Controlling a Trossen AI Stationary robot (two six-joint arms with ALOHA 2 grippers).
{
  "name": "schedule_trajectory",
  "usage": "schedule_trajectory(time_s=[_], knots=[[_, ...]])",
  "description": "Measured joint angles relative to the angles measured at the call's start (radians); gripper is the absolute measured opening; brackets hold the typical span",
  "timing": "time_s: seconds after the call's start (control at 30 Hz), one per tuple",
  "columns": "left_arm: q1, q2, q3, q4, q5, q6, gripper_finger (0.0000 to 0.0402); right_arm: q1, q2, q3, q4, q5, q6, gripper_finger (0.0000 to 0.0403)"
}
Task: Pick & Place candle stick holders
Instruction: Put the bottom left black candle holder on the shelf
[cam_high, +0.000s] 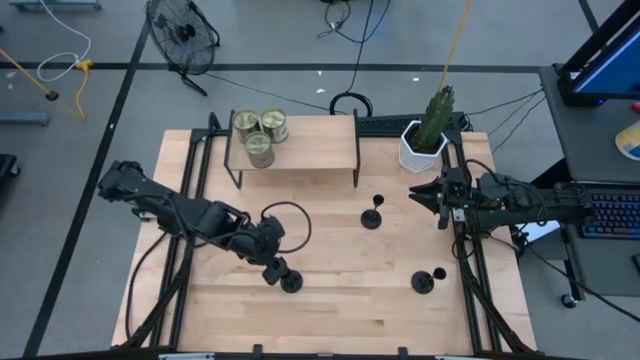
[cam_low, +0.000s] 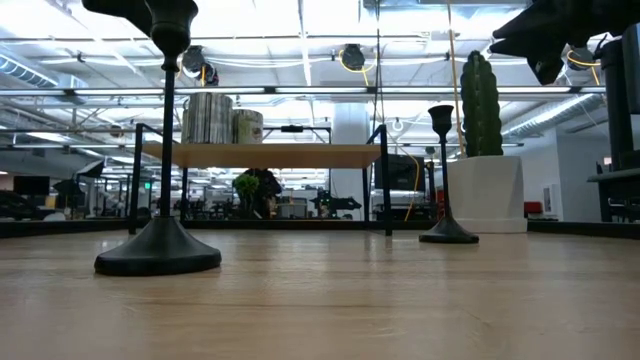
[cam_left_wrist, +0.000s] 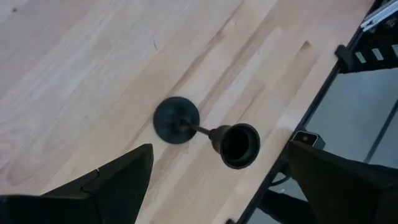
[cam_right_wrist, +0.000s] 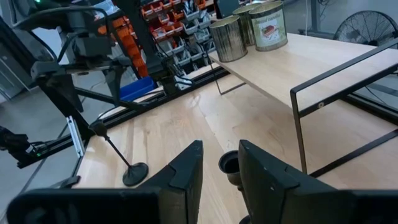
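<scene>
Three black candle stick holders stand upright on their round bases on the wooden table: one near the front left, one in the middle, one at the front right. My left gripper is open and hangs just above the front-left holder, its fingers standing wide on either side of the cup without touching it. My right gripper hovers at the table's right side, open by a narrow gap and empty, pointing at the middle holder.
A low wooden shelf on a black frame stands at the far middle and bears three greenish-gold tins. A cactus in a white pot stands at the far right. Black frame rails run along both table sides.
</scene>
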Motion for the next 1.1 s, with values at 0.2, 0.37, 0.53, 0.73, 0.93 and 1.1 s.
schedule_trajectory(time_s=[0.2, 0.37, 0.53, 0.73, 0.93, 1.1], knots=[[0.006, 0.027, 0.0, -0.001, 0.042, 0.001, 0.0379, 0.0, 0.0, 0.0, 0.001, 0.0, 0.0, 0.0094], [0.006, 0.04, -0.001, -0.007, 0.041, 0.012, 0.0379, 0.0, 0.0, 0.0, 0.001, 0.0, 0.003, 0.0095], [0.008, 0.038, -0.001, -0.016, 0.013, 0.015, 0.0378, 0.0, 0.0, 0.0, 0.001, 0.0, 0.003, 0.0094], [0.008, 0.038, -0.001, -0.02, 0.011, 0.019, 0.0378, 0.0, 0.0, 0.0, 0.001, 0.0, 0.004, 0.0096], [0.008, 0.038, -0.002, -0.066, 0.01, 0.005, 0.0378, 0.0, 0.0, 0.0, 0.001, 0.0, 0.003, 0.0094], [0.008, 0.038, -0.002, -0.06, -0.012, 0.006, 0.0378, 0.0, 0.0, 0.0, 0.001, 0.0, 0.003, 0.0095]])
